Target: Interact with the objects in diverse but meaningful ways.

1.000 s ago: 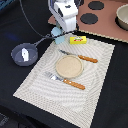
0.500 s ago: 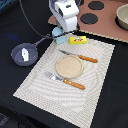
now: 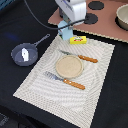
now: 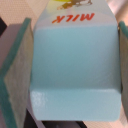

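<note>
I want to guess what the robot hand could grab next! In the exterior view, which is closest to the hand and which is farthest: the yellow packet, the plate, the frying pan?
Measured from the gripper:
1. Yellow packet, right beside it, at the placemat's far edge.
2. Round beige plate, mid-placemat, toward the camera.
3. Dark grey frying pan, off the placemat, at the exterior view's left; farthest, though not by much.

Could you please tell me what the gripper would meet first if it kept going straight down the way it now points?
The gripper points at the pale blue milk carton, already between its fingers, so the carton comes first; contact is unclear.
</note>
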Available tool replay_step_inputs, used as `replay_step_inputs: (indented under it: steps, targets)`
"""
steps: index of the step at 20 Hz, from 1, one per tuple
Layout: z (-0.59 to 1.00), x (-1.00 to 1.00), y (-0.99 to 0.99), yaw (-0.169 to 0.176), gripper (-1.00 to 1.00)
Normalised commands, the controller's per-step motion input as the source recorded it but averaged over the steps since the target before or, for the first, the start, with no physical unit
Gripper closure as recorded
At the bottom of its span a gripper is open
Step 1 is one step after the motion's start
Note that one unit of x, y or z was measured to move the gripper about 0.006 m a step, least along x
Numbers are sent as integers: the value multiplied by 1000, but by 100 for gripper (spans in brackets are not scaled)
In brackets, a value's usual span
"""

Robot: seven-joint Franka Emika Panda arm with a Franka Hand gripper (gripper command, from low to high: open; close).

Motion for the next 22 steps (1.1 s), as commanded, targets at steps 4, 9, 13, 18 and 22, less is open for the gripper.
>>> replay_step_inputs:
  steps: [4,9,13,18,22]
  targets:
    - [189,188,-841,-37,100]
    - [-64,0,-731,-28,100]
    - [-161,4,-687,-39,100]
    - [-333,-26,-419,-25,100]
    - [-333,1,-41,0,100]
